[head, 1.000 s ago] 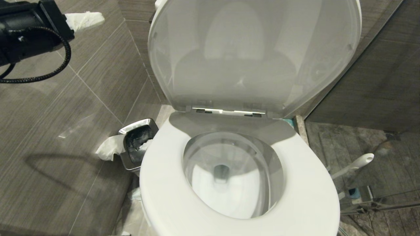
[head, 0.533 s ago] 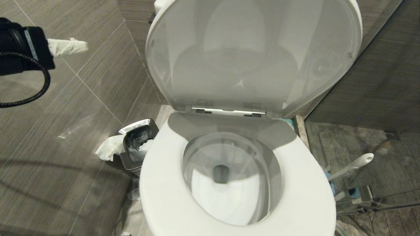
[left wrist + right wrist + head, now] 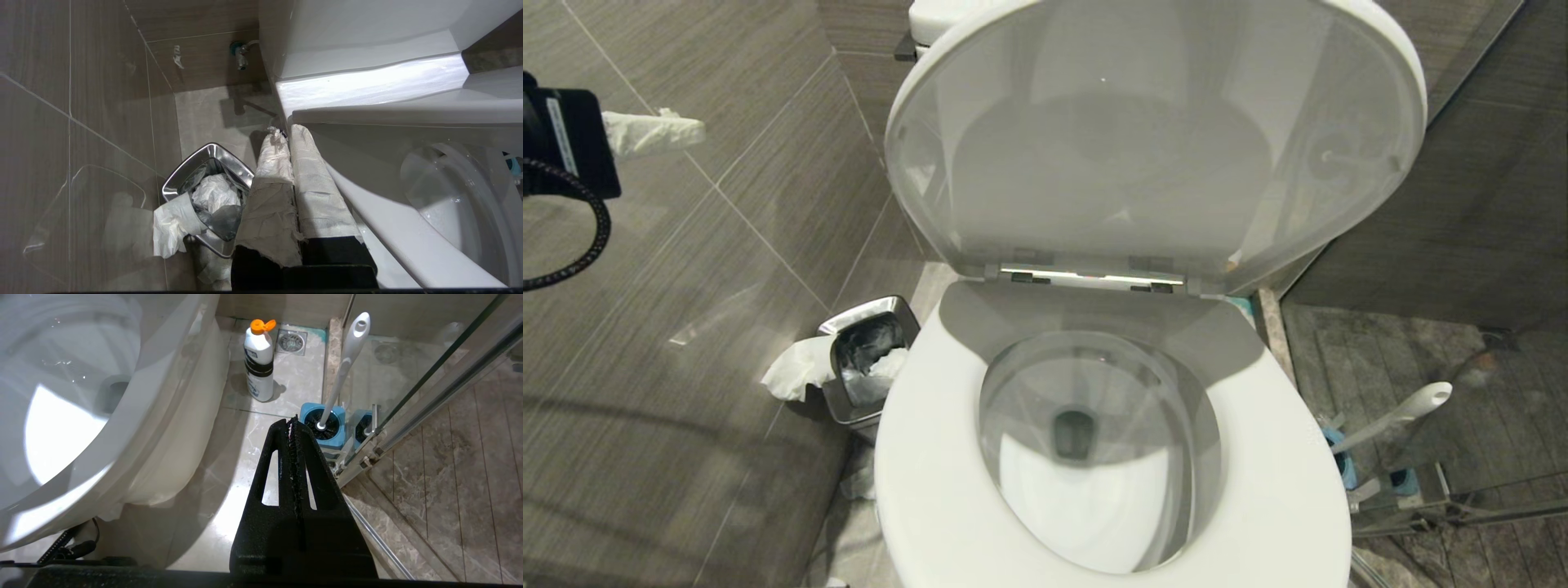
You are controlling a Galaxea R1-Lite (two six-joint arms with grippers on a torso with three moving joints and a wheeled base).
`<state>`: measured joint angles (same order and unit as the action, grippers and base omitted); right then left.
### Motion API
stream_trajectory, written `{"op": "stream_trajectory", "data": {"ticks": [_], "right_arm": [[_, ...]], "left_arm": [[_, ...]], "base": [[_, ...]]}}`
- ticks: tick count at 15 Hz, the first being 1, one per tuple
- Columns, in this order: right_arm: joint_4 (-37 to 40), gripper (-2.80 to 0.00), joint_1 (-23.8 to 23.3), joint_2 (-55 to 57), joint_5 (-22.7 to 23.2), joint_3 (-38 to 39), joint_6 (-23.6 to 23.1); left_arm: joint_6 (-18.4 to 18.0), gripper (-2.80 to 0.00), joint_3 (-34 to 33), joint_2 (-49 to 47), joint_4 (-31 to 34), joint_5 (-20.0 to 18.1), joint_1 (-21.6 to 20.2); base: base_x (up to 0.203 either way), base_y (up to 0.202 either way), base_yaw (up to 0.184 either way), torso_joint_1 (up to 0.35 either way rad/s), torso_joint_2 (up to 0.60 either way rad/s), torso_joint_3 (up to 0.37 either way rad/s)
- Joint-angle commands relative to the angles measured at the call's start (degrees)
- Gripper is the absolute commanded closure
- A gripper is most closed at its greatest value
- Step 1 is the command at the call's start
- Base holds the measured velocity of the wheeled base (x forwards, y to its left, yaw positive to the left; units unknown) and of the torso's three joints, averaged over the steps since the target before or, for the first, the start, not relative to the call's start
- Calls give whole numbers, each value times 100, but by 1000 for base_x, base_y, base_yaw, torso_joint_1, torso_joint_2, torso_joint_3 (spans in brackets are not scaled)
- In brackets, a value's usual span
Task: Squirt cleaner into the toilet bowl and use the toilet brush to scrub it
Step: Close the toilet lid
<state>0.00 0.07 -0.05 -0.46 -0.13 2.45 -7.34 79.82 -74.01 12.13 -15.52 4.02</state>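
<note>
1. Head view: The toilet bowl (image 3: 1094,441) stands ready, lid raised for access; the left gripper (image 3: 654,133), its paper-wrapped jaws pressed together, hovers by the tiled wall.
2. Left wrist view: The empty left gripper (image 3: 286,139) points between the steel bin (image 3: 208,188) and the toilet's side.
3. Right wrist view: The right gripper (image 3: 292,424), jaws closed on nothing, hangs above the floor; the cleaner (image 3: 259,363) stands beside the toilet, and the toilet brush (image 3: 343,367) sits in its blue holder (image 3: 322,433), both within likely reach.

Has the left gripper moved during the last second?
Yes. The left gripper, jaws shut, has drawn left and lower, away from the raised toilet lid.
</note>
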Motion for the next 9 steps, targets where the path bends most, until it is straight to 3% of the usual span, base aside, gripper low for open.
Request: {"op": "stream_trajectory", "data": {"ticks": [1,9], "right_arm": [[0,0,1,5,2,4,1],[0,0,1,5,2,3,1]], "left_arm": [[-4,0,-15,-35,0,31,2],[-4,0,-20,-114,0,31,28]], "base": [[0,0,0,2,3,110],[0,0,0,1,1,193]]}}
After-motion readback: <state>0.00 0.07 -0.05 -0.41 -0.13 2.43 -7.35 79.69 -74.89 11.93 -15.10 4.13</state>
